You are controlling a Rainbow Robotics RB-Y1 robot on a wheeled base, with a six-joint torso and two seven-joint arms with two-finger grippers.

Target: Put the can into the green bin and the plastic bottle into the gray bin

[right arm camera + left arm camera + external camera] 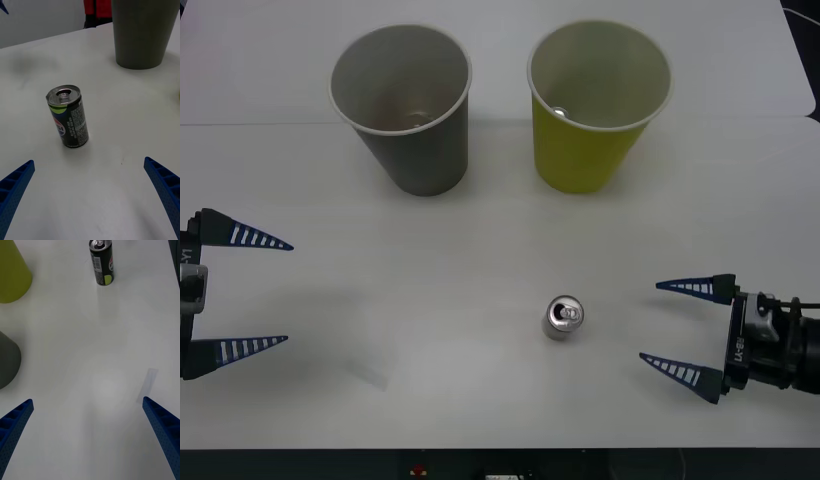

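Small silver-topped metal can point(563, 318): upright on white bench point(430, 320), well short of yellow-green paper cup point(595, 105) and gray paper cup point(405, 105). Right gripper point(685, 328): fingers wide, facing can; likely approach step, next closing around it. Left gripper point(245, 292): fingers wide, idle.

white table point(430, 400), something red, perhaps clothing point(96, 9), behind it
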